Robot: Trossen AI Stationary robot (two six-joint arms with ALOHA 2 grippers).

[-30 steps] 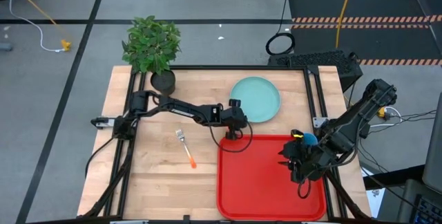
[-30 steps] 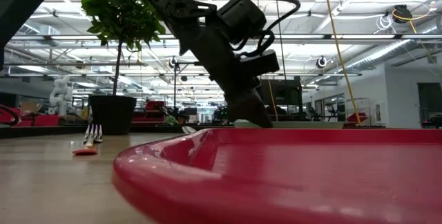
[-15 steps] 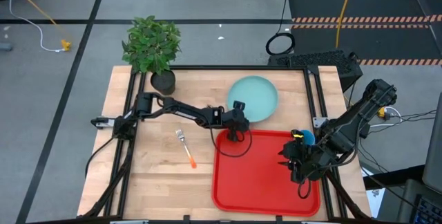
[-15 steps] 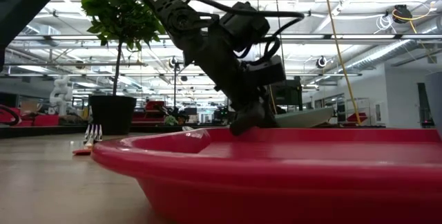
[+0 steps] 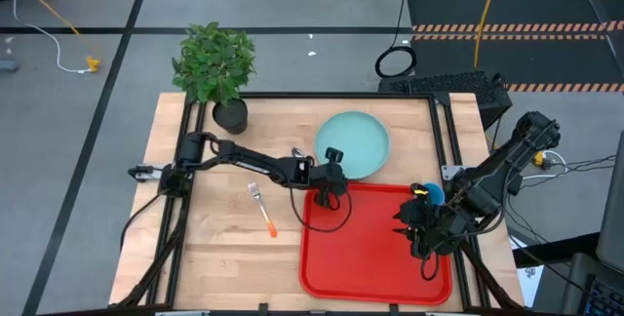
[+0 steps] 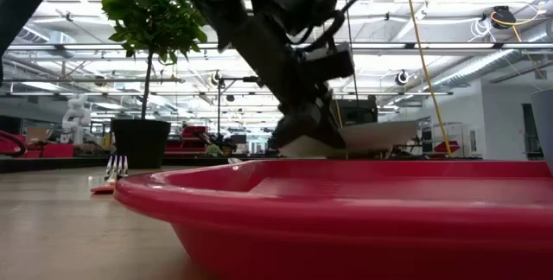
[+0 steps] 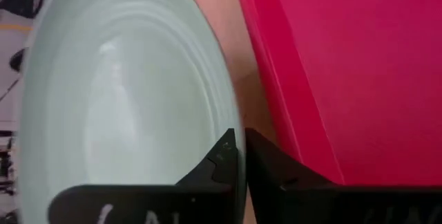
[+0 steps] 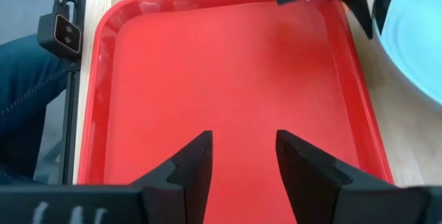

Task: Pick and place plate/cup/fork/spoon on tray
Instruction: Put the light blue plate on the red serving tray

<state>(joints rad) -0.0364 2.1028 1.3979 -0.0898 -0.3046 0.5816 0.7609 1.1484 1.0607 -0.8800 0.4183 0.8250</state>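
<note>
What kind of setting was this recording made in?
Probably a robotics lab or workshop hall: a wooden worktable in a black frame on grey concrete floor, hazard-striped floor mats, and exposed ceiling beams with strip lights in the low view.

Grey floor (image 5: 88, 4) with dark seam lines; hazard-striped black mats (image 5: 507, 4) at far right. Wooden table (image 5: 214, 248) carries a potted plant (image 5: 214, 62) at its far left corner. Low view: ceiling strip lights (image 6: 484, 47), open hall.
</note>
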